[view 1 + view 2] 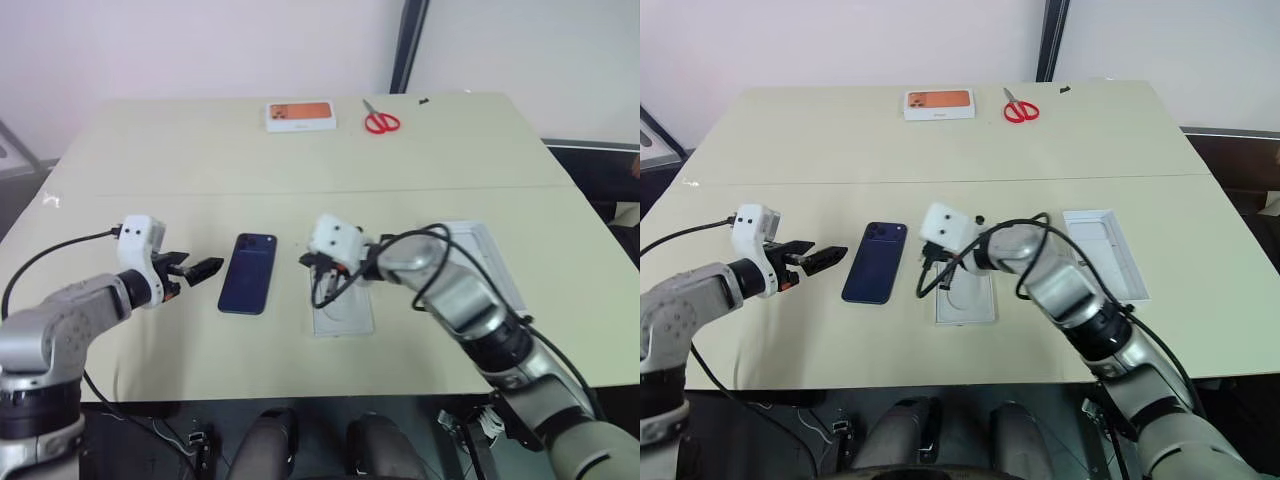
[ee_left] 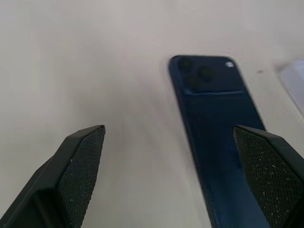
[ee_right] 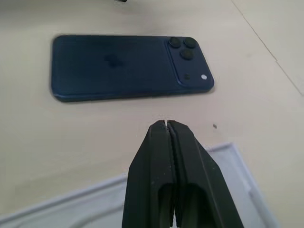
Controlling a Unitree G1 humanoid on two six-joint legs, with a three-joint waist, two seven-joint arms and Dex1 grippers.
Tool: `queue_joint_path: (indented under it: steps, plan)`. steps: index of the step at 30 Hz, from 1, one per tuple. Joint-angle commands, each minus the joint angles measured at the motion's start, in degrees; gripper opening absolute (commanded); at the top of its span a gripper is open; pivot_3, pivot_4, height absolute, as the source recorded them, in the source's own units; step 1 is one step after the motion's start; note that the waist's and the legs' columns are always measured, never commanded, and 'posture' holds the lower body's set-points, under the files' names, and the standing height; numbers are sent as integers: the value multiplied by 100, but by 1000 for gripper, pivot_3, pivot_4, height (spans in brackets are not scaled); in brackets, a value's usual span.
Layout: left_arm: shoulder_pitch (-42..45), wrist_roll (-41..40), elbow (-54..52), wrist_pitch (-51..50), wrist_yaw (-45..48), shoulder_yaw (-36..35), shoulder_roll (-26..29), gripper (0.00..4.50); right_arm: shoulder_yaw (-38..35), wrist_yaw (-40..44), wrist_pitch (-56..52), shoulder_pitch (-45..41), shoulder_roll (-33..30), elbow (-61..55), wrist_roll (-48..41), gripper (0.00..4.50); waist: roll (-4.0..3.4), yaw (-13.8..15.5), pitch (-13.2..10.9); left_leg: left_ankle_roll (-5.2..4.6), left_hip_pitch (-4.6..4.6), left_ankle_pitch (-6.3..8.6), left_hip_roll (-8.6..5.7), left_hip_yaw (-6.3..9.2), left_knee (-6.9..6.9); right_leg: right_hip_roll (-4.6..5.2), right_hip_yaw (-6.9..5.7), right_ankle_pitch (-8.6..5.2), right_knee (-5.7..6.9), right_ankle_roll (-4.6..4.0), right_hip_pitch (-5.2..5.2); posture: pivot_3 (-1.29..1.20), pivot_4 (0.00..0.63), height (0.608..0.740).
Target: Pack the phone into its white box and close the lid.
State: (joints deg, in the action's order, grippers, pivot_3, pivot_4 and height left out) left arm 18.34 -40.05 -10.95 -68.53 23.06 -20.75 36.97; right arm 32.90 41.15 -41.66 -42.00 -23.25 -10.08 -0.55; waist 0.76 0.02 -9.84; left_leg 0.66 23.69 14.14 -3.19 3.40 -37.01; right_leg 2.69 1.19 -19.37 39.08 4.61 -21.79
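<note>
**Phone flat on the table, both grippers closing in from either side**

Nearest the robot, the left gripper [image 1: 196, 270] hangs just left of the phone [image 1: 248, 272], its black fingers spread wide and empty, aimed at the phone's long edge. The navy phone lies face down on the beige table [image 1: 200, 160], camera cluster at its far end, not yet touched.

Just right of the phone sits the white box [image 1: 966, 298], a shallow tray. The right gripper [image 3: 166, 125] hovers over the tray's left rim with its fingers pressed together, holding nothing, tip pointing at the phone. Farther right lies the lid [image 1: 1105, 250], inside up, well apart from the tray.

At the far edge of the table rest a white box with an orange picture [image 1: 300, 115] and red-handled scissors [image 1: 380, 122].

The likely trouble: the phone is thin and lies flat, so wide fingers may slide over it or push it along the table instead of getting under an edge. The closed right gripper, hanging low over the tray, could nudge that light tray out of place or block the phone's path into it.
</note>
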Motion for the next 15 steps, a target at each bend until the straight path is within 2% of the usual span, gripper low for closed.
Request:
queue_joint_path:
  steps: [1, 7, 15]
  plan:
    - [440, -313, 369, -1005, -105, -135, -45, 4500, 464, -50, 241, -276, 133, 345, 555, 80, 1, -17, 0, 6, 0, -4, -1, 0, -1, 0, 0, 0, 2, 0, -2, 0, 150, 740]
    - [912, -403, 876, -2080, 48, 25, -226, 4500, 755, -133, 466, -452, 698, 942, 976, 80, 4, -105, 4, 30, 8, -18, -1, 0, 3, -2, 2, 0, 20, 1, -21, 0, 150, 740]
    - [998, -310, 804, -2374, -29, 197, -735, 4500, 937, -184, 819, -524, 1271, 1690, 1432, 80, 6, -70, 17, 41, 8, -24, -2, 1, 0, 0, 2, 0, 20, 0, -19, 0, 150, 740]
